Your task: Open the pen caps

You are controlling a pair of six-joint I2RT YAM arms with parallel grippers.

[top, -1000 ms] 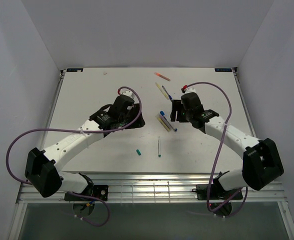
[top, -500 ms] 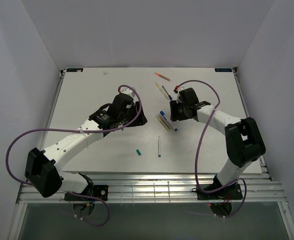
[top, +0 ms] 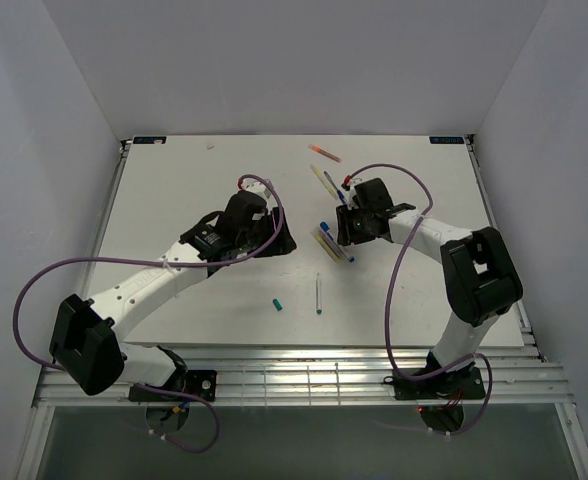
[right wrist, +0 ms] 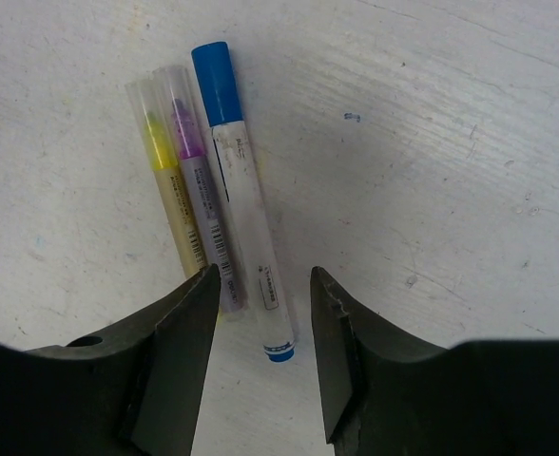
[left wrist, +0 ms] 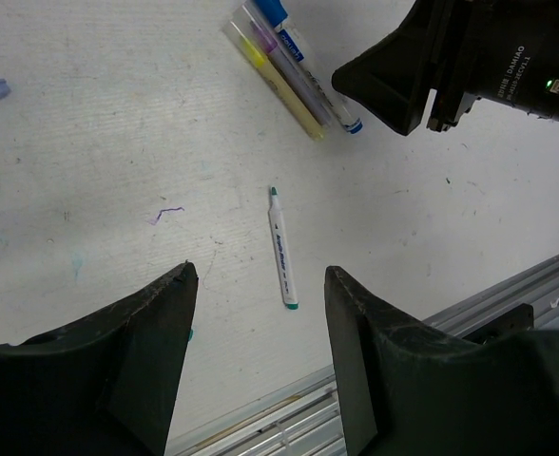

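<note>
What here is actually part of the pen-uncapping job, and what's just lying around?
Part of the job: blue-capped pen, purple pen and yellow pen below the open right gripper; teal-tipped pen; orange pen; loose teal cap; open left gripper.

Just there: ink scribble on the table; purple cables.

**Two white-and-black arms with purple cabling.**
The left arm and right arm pair white link shells with black joint housings. A purple cable runs up behind each pincer. The left pincer has matte black, wedge-shaped, scuffed fingers. The right wrist housing bears white lettering and a green light.
</note>
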